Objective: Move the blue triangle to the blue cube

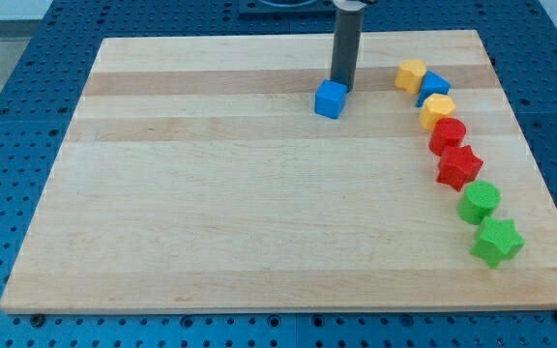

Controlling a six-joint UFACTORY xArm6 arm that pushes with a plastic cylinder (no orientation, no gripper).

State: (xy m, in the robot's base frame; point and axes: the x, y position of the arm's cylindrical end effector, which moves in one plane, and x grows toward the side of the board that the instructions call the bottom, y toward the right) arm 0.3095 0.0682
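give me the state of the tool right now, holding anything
Tool: a plain rod, nothing to open or close, holding nothing. My tip sits at the blue cube, on its top-right edge; contact cannot be told.

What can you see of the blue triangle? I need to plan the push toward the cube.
The blue triangle is a small, matte blue block lying flat on the wooden board near the view's upper right. It is wedged between two yellow blocks, one up-left and one below, which partly hide its shape. My tip is away from it, at the blue cube.
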